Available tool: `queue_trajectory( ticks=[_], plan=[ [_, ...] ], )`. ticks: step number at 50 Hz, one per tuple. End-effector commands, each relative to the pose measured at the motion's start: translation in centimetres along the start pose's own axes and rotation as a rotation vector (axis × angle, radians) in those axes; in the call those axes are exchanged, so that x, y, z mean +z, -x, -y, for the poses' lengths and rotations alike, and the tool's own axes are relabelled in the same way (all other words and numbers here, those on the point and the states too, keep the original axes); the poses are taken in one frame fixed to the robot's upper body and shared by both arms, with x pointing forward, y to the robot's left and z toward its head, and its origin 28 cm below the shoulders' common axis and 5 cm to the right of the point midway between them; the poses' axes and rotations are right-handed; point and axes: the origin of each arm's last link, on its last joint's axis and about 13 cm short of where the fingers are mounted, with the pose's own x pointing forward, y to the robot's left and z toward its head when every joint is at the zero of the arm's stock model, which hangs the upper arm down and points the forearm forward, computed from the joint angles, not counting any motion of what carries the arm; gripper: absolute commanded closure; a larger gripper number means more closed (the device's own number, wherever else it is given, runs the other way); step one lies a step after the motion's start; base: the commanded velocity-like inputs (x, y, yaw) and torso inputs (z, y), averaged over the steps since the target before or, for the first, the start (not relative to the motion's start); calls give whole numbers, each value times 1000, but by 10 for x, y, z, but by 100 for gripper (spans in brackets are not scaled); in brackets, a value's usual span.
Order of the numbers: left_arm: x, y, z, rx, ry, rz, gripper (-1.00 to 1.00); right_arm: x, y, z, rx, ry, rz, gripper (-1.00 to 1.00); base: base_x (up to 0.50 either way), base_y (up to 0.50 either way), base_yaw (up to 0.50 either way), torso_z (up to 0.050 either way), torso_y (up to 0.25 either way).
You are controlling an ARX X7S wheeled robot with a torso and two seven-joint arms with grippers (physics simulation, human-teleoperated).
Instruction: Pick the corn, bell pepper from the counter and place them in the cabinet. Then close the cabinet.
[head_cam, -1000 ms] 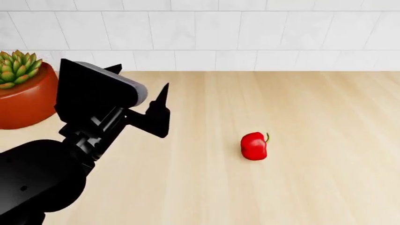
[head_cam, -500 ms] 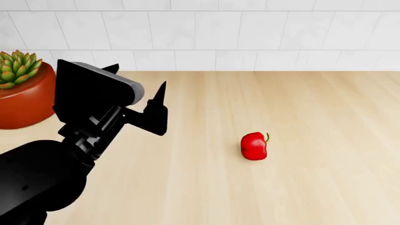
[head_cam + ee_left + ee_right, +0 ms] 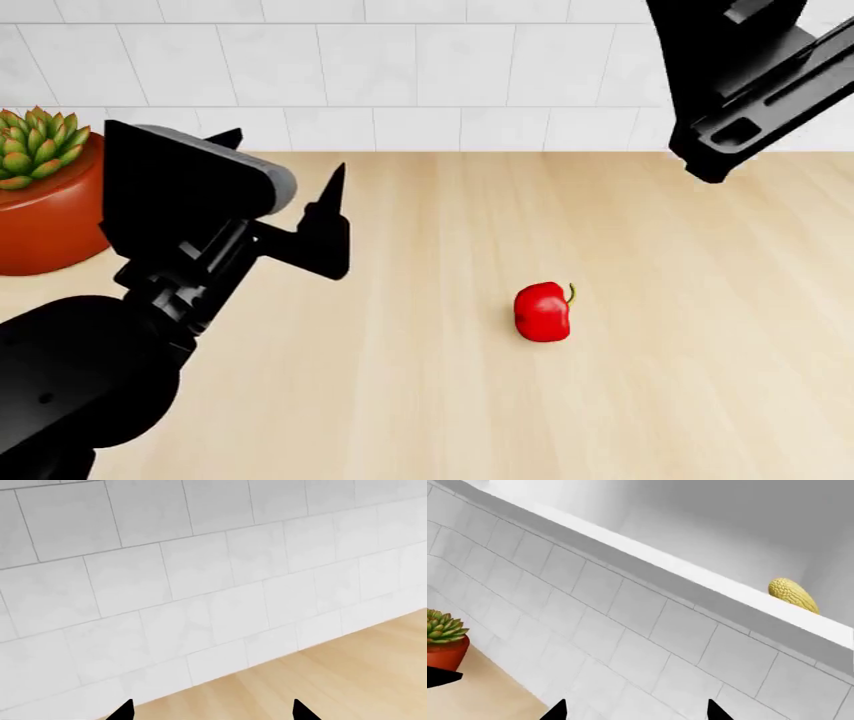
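Bell pepper (image 3: 542,312) lies on counter (image 3: 667,380); corn (image 3: 792,595) sits in cabinet (image 3: 707,535).

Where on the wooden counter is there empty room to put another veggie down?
The light beige wood-grain counter is bare right of the small red bell pepper, and between it and the left gripper. The far-left corner is crowded by the red-orange plant pot.
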Motion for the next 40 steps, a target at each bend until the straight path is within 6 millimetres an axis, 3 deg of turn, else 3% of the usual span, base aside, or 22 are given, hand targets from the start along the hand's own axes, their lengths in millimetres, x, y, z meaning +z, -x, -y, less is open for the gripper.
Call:
queue_trajectory(
  ticks=[1, 25, 40],
  plan=[
    [1, 0, 0, 9, 4, 5, -100, -37, 8, -7, 32, -118, -122, -100, 0, 0, 0, 0, 0],
    [-6, 0, 1, 6, 51, -12, -100, -113, 10, -15, 60, -300, -425, -100, 0, 0, 0, 0, 0],
    [-5, -1, 1, 1, 33, -10, -100, -129, 14, -24, 129, -286, -477, -100, 0, 0, 0, 0, 0]
  ],
)
